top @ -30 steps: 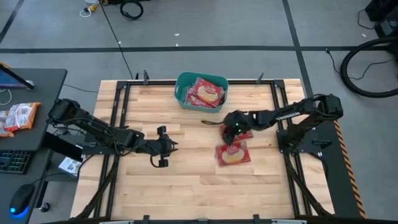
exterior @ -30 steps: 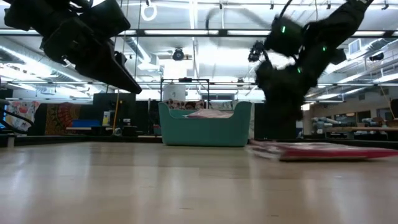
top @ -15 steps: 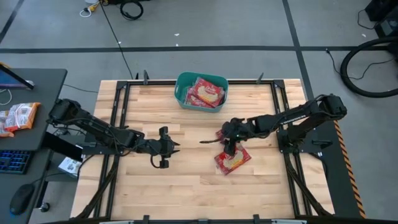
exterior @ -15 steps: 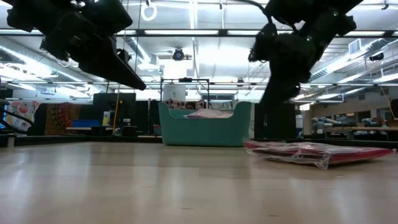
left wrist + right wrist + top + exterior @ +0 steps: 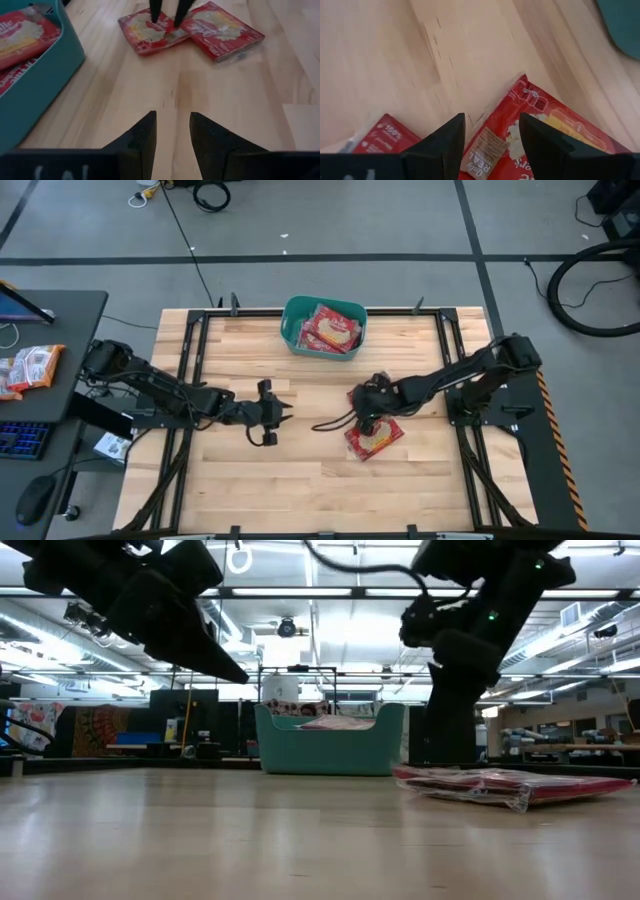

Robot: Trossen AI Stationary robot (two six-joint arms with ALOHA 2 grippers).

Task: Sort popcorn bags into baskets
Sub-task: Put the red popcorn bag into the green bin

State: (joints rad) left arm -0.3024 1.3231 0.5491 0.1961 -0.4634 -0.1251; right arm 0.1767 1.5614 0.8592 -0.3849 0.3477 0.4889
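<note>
Two squarish red popcorn bags with a yellowish picture lie flat on the table's right half, one nearer [image 5: 376, 437] and one farther [image 5: 355, 394]; they overlap at one edge [image 5: 175, 34]. My right gripper [image 5: 367, 416] is open and points down over that overlap. Its fingers straddle a bag's corner [image 5: 492, 142]. The teal basket [image 5: 292, 330] stands at the far edge with more red bags [image 5: 330, 328] inside. My left gripper [image 5: 278, 418] hovers open near the table's middle, above the wood and pointing right at the bags. My right gripper comes from above with its fingertips [image 5: 155, 17] low over the bags where they overlap. I cannot tell whether they touch the wrapper.
Bare wood lies between my left gripper and the bags [image 5: 175, 90]. A dark side desk [image 5: 60, 310] to the table's left carries orange-edged packets [image 5: 30, 367], a keyboard and a mouse. Black frame rails [image 5: 452, 370] run along the table's sides.
My right gripper has moved from beside the farther bag toward the table's near edge and a little left, and has risen slightly over the bags. The nearer bag has turned slightly and slid toward the near edge. My left gripper has crept to the right.
</note>
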